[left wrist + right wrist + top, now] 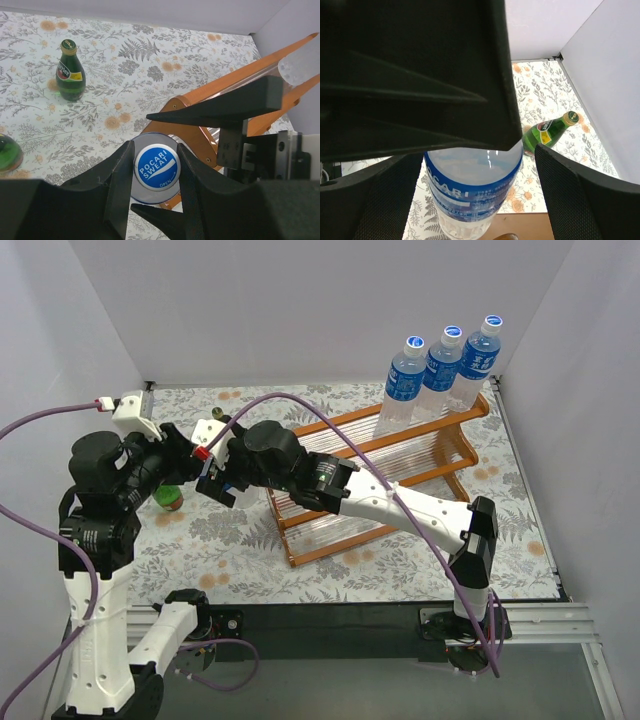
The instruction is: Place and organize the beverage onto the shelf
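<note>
My left gripper (155,147) is shut on the blue-and-white cap of a clear blue-label bottle (157,168), gripping it from the side. My right gripper (477,167) is open with its fingers on either side of that bottle's body (470,195). In the top view both grippers meet left of the shelf (340,545), the left (205,465) and the right (228,485), and they hide this bottle. Three clear bottles (443,360) stand on the shelf's top tier. One green bottle (70,72) stands upright on the table. A second (7,155) is cut off by the frame edge.
The shelf's orange frame (235,82) is just right of the held bottle. A green bottle (172,498) sits under the left arm. White walls close in the floral table on three sides. Purple cables arc over both arms.
</note>
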You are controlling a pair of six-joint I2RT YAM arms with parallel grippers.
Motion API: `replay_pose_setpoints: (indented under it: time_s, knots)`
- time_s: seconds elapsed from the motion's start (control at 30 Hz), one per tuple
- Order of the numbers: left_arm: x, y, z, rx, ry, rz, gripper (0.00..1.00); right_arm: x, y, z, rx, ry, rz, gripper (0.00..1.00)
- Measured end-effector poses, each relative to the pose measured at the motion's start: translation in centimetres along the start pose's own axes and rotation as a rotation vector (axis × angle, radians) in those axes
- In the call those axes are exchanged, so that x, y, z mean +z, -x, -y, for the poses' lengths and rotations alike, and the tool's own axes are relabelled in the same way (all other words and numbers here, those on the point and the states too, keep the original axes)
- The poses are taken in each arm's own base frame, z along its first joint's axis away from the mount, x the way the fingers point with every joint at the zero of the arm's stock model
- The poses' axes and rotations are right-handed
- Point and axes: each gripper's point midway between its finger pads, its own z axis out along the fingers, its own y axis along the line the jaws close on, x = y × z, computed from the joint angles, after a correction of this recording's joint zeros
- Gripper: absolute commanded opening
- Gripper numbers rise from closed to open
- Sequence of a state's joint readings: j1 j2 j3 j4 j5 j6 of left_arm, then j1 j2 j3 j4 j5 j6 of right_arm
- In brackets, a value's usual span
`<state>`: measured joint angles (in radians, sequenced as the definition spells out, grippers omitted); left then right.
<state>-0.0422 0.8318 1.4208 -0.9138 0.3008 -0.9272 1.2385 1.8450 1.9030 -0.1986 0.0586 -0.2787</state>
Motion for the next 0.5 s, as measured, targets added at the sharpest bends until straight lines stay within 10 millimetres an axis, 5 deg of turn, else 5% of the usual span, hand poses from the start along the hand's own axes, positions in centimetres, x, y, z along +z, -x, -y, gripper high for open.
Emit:
replay_pose_setpoints:
  time_s: [0.2,0.3,0.4,0.43,0.5]
  knots:
    - [-0.5,0.9,0.2,0.000,0.008,0.027,0.00,0.8,-0.1,0.0,0.015,-0.006,0.000,0.88]
    - [-0.7,1.3,0.2,-0.003,0.018,0.044,0.00,1.0,0.2,-0.1,0.013,0.003,0.011,0.70]
    - [-1.0,1.7,0.1,-0.004,0.030,0.058,0.00,1.1,0.8,-0.3,0.018,0.015,0.029,0.44]
    - [-1.1,1.8,0.2,-0.004,0.031,0.064,0.00,1.1,0.9,-0.4,0.022,0.028,0.036,0.28]
    - [-1.3,2.1,0.2,-0.006,0.033,0.075,0.00,1.1,1.3,-0.7,0.024,0.048,0.049,0.16]
